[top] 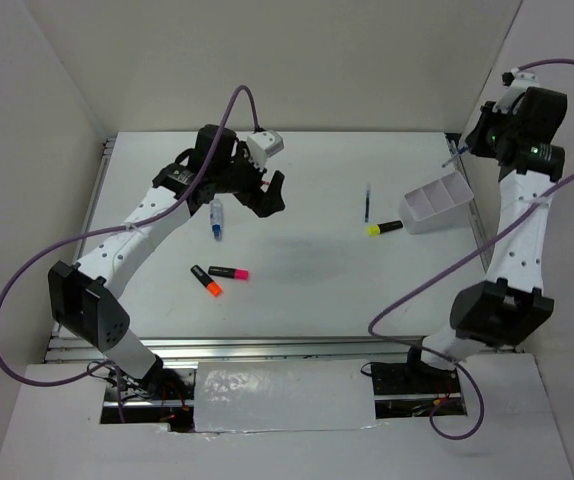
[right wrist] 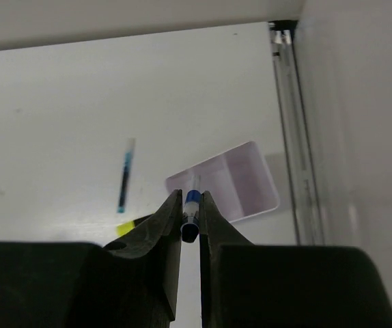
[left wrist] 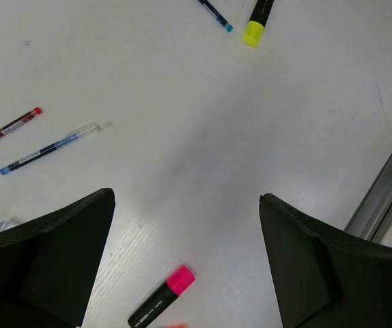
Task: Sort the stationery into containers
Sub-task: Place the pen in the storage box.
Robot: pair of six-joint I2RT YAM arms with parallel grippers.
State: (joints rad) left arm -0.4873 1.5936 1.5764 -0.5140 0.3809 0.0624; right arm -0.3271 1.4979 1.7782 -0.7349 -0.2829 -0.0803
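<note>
My jaws are matt black, on white arms (top: 132, 232) with black joints and purple cables (top: 557, 62). The surface (top: 307, 290) is plain white. Black bodies on all three highlighters — the pink-ended highlighter (top: 228, 271), the orange-ended highlighter (top: 207, 282), the yellow-ended highlighter (top: 385, 228). The thin blue pen (top: 368, 204) has a teal tip; the red pen (left wrist: 9, 128) is red with a dark core. The clear marker (top: 215, 218) has a blue cap. The blue-banded pen (right wrist: 191, 205) in my right jaws is dark at its end. The box (top: 437, 203) is white — faintly lilac inside
</note>
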